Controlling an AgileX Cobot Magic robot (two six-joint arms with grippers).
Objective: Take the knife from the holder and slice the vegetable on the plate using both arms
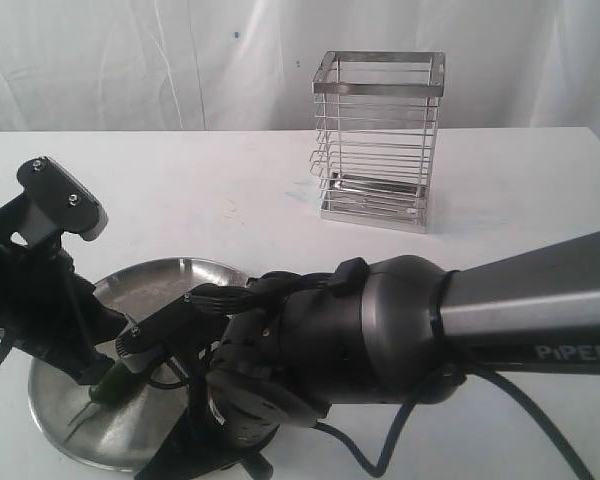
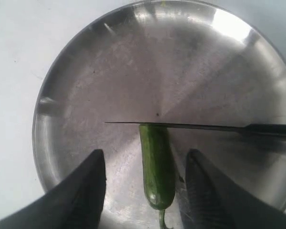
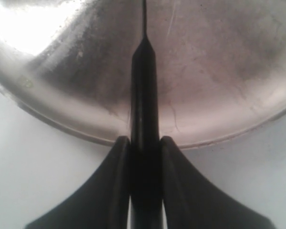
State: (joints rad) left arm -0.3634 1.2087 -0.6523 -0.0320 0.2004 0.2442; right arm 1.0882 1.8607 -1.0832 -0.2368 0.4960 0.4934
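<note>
Left gripper (image 2: 145, 191) hangs at near left with jaws spread; right gripper (image 3: 144, 148) is clamped tight, arm reaching leftward

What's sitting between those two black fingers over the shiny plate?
In the left wrist view, the vegetable lies lengthwise between the left gripper fingers, touching neither, on the plate. The knife crosses its far end.

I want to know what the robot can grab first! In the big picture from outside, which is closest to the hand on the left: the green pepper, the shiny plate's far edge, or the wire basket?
From the left gripper:
1. The pepper, right at its fingertips, low on the left.
2. The plate's far edge, just behind.
3. The wire basket, far back, right of the middle.
</note>
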